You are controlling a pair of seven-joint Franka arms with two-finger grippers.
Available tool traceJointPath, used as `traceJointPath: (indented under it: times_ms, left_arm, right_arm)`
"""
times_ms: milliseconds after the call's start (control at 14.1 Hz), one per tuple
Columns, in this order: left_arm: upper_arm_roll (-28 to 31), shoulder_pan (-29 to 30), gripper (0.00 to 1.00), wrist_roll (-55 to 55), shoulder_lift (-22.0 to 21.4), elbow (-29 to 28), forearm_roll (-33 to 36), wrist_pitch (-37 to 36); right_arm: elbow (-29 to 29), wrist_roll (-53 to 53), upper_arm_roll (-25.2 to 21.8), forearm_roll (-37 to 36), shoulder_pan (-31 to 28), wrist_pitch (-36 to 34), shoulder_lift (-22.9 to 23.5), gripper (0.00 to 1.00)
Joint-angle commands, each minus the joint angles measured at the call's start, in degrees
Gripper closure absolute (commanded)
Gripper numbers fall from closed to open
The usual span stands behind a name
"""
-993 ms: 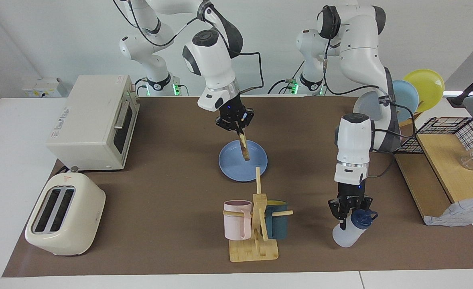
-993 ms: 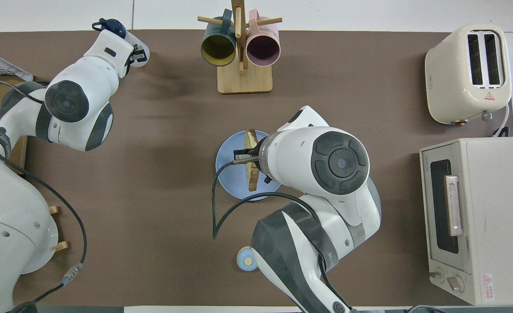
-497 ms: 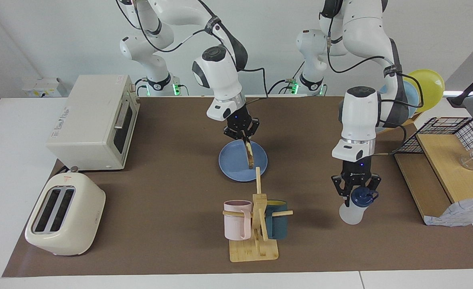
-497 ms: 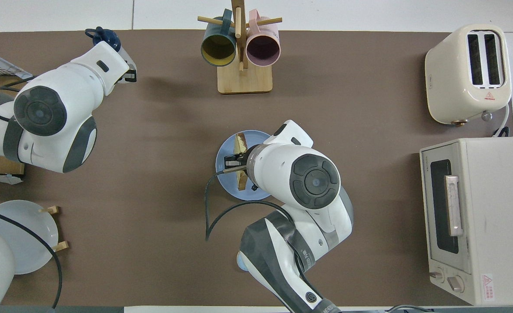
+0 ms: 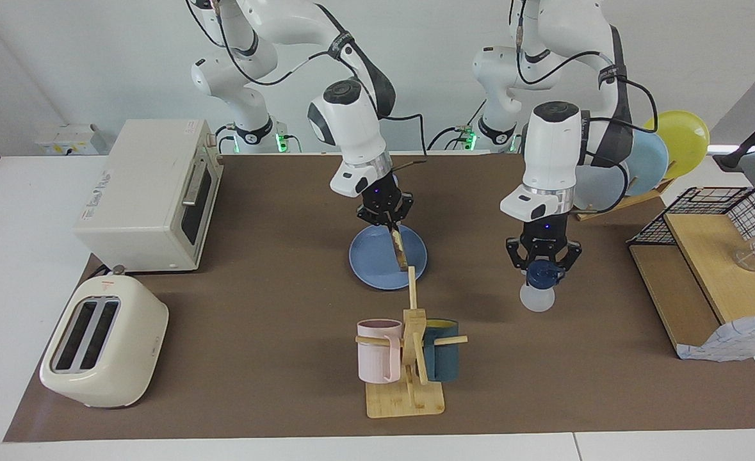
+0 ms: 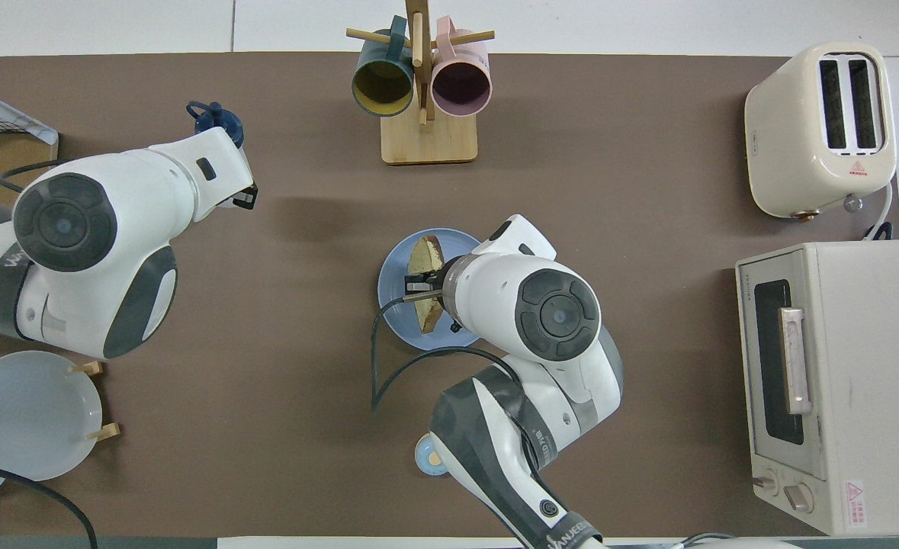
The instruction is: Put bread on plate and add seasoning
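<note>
My right gripper (image 5: 390,225) held the bread (image 5: 400,250) clamped on edge over the plate (image 5: 365,259), not yet laid flat, while my left gripper (image 5: 543,264) gripped the seasoning (image 5: 538,289) aloft, unused.

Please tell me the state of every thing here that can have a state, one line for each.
bread: held on edge by the right hand, tilted over the plate
plate: flat on the table, no bread lying on it yet
seasoning: capped, lifted off the table in the left hand
toaster: both slots empty
oven: door closed
pink mug: hanging on the rack
</note>
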Motion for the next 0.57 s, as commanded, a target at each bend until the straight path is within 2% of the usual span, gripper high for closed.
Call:
traceJointPath:
  times_ms: [0,142,284,426,497]
  left_arm:
    - [1.6,0.6,1.0,17.5,-6.7,-1.4,-9.9,-8.7]
    - [1.4,3.3,1.0,26.6,-9.6,-1.4,-11.7,-15.0]
    - [1.6,3.4,1.0,34.8,-11.8,-1.3,-12.8,-20.6]
    - [1.5,3.1,1.0,43.2,-13.4,-1.3,-12.8,-26.5]
    - [1.4,2.8,1.0,45.1,-14.3,-1.3,-12.8,-29.0]
  right_arm:
    - [-5.5,0.7,0.4,0.8,-1.3,1.9,-2.4,1.0]
    - [-6.8,0.5,0.3,0.8,-2.0,1.8,-3.0,1.0]
    - [-7.1,0.7,0.4,0.8,-2.8,1.8,-3.0,1.0]
    - [-7.1,0.8,0.4,0.8,-2.8,1.8,-3.0,0.91]
    - [-7.0,0.5,0.4,0.8,-2.9,1.4,-3.1,0.62]
